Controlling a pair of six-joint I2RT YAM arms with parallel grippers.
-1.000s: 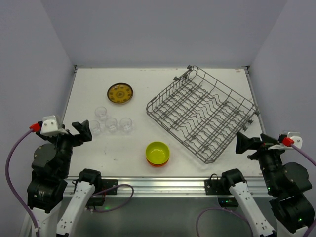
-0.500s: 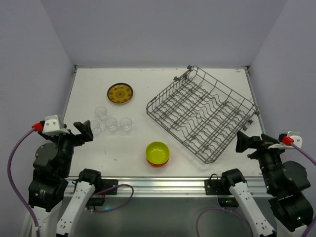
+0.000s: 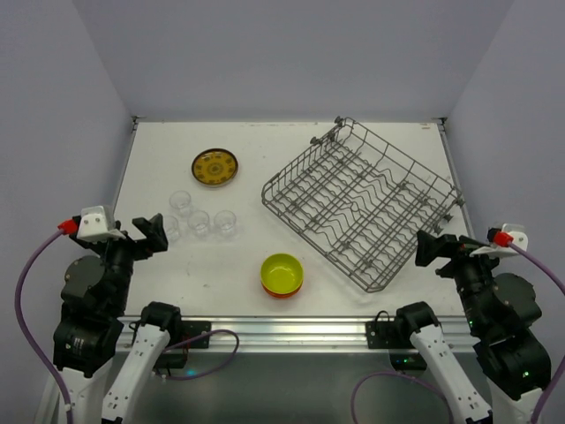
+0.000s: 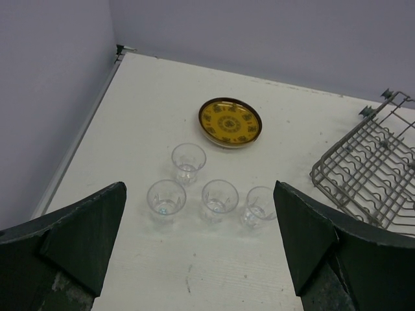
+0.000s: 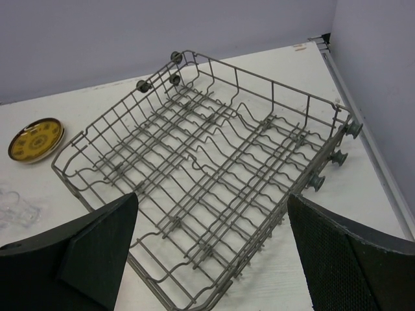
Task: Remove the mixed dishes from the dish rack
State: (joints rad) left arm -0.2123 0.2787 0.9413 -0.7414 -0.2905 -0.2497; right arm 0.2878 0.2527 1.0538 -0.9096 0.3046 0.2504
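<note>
White table (image 3: pixel 238 265): bare rack (image 3: pixel 362 208) at three o'clock, plate (image 3: pixel 214 168) and glasses (image 3: pixel 201 221) sorted toward ten. Left gripper (image 3: pixel 148 231) and right gripper (image 3: pixel 430 248) gape empty, job seemingly not begun.

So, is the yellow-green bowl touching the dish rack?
Apart. The top external view shows a strip of bare white table between the yellow-green bowl and the near corner of the dish rack.
</note>
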